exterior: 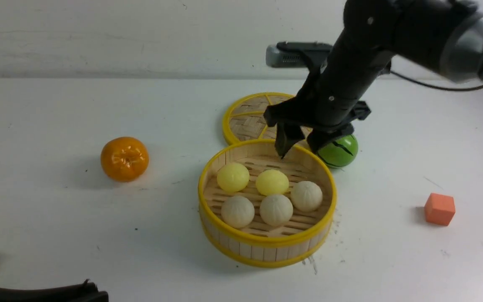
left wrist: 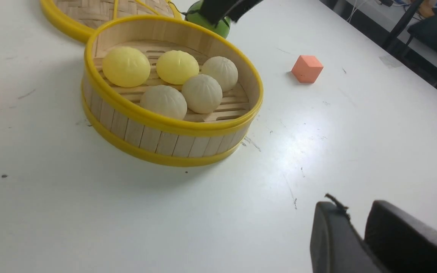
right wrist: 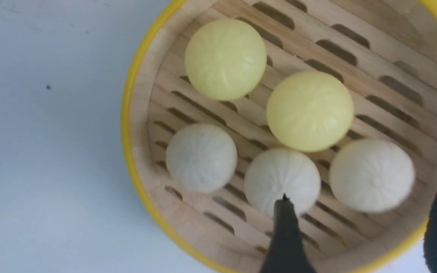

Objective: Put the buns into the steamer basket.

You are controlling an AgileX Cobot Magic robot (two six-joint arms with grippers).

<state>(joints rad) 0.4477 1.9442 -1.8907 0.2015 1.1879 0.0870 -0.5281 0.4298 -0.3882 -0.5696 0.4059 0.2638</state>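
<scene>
Now all five buns (exterior: 268,195) sit inside the steamer basket (exterior: 266,251), and the right hand (exterior: 302,144) hangs spread and empty above its far rim.

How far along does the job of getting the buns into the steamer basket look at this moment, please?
Done: all five buns lie on the slatted floor of the steamer basket, two yellow behind three cream. In hand: nothing; the right gripper hangs open and empty over the basket's far rim, and the left gripper holds nothing. Left: no bun shows on the table, so only drawing the arm away.
</scene>
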